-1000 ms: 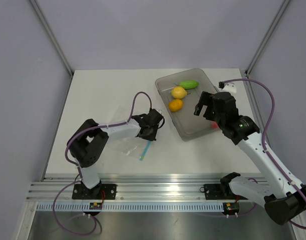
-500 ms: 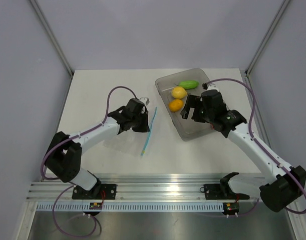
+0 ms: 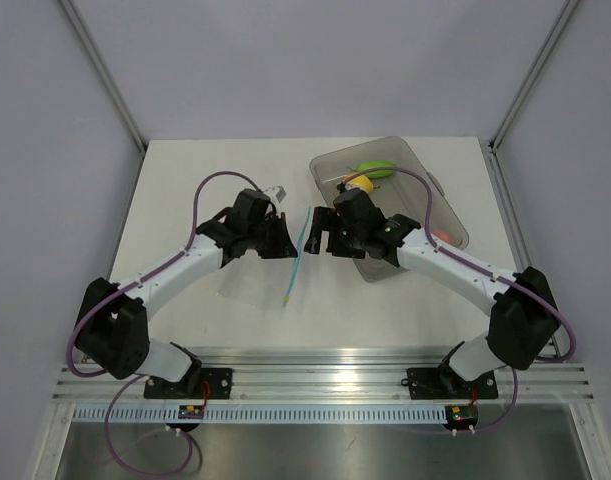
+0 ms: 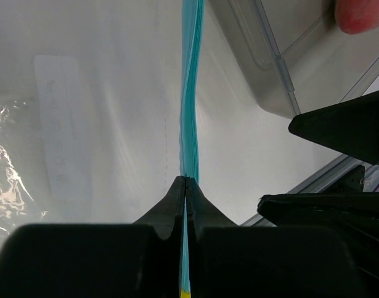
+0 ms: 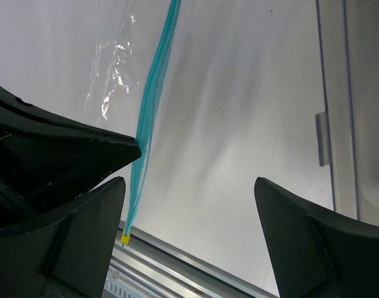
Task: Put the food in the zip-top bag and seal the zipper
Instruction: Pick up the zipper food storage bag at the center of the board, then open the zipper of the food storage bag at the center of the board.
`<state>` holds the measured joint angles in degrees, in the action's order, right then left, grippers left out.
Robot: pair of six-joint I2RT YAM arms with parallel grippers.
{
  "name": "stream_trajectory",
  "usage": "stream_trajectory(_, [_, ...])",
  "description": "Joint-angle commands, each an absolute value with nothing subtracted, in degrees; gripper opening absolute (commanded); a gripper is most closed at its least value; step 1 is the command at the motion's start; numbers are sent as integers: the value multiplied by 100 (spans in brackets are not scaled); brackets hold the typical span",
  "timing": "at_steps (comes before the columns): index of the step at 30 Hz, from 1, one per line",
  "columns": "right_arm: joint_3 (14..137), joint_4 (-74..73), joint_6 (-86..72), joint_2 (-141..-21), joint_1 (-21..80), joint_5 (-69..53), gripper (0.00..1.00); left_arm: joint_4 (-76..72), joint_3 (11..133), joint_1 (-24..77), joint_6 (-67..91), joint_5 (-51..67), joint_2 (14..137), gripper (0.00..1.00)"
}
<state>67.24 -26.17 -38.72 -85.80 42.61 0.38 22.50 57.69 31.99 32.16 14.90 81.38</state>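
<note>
pinching the zipper point(image 4: 190, 93) tight, the left gripper point(image 4: 186, 181) anchors the zip-top bag point(image 4: 84, 136); the right gripper point(image 5: 190, 186) — jaws wide, empty, just beside the strip — should catch one lip only, peeling gently. food point(image 3: 377, 169) lies in the tray point(image 3: 405, 150).

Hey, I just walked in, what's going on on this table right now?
The left gripper is pinched shut on the light blue zipper of the clear zip-top bag, holding that edge. The right gripper hangs open right beside the same strip, not gripping it. The toy food is not packed yet: a green piece, a yellow piece and a red-pink piece lie in the grey tray, and I see none in the bag.
</note>
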Motion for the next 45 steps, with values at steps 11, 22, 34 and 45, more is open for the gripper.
stream_trajectory(11, [7330, -2443, -3999, -9298, 4403, 62, 84, 2057, 5906, 2971, 3410, 1890, 7822, 0])
stream_trajectory(22, [7348, -2320, -4060, -9449, 4447, 70, 82, 2074, 5924, 2909, 3384, 1986, 7813, 0])
stream_trajectory(34, [7295, -2312, -4131, -9149, 4491, 282, 84, 2039, 5880, 2839, 3366, 2030, 7813, 0])
stream_trajectory(45, [7427, -2215, -4140, -9588, 4518, 176, 84, 2022, 5854, 2830, 3366, 2171, 7743, 0])
